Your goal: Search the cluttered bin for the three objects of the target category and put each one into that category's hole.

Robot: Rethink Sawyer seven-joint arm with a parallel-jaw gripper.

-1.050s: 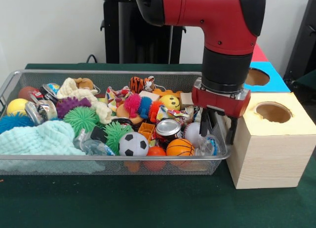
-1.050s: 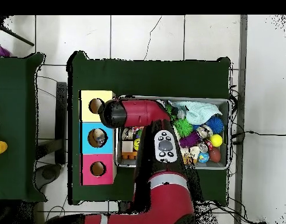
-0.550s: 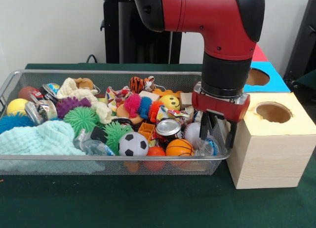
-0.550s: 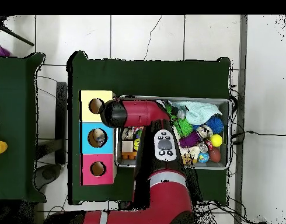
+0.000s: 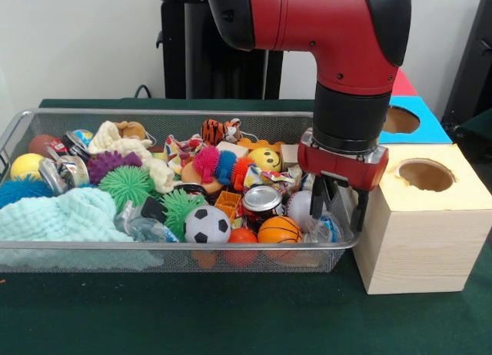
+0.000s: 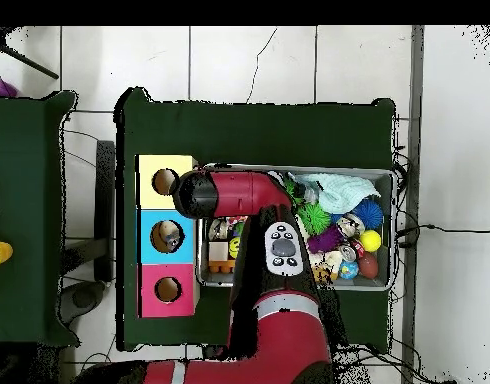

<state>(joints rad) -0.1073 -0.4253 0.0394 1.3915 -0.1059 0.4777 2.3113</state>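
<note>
Currently I see the gripper [image 5: 337, 213] spread wide and empty at the right end of the wire mesh bin [image 5: 154, 255], fingers straddling a clear plastic item [image 5: 324, 228]. Balls fill the bin's lower right: soccer ball [image 5: 207, 225], basketball [image 5: 280, 230], beside a soda can [image 5: 262, 200]. Right of the bin stands the wooden box [image 5: 421, 224], its hole [image 5: 425, 174] empty.

Wire-mesh metal bin [image 5: 46, 255]; pale wood box [image 5: 421, 232]; matt.

toy-filled bin [image 5: 23, 124] left of box row [image 5: 419, 240]; hand [image 5: 337, 209] over bin's right end.
</note>
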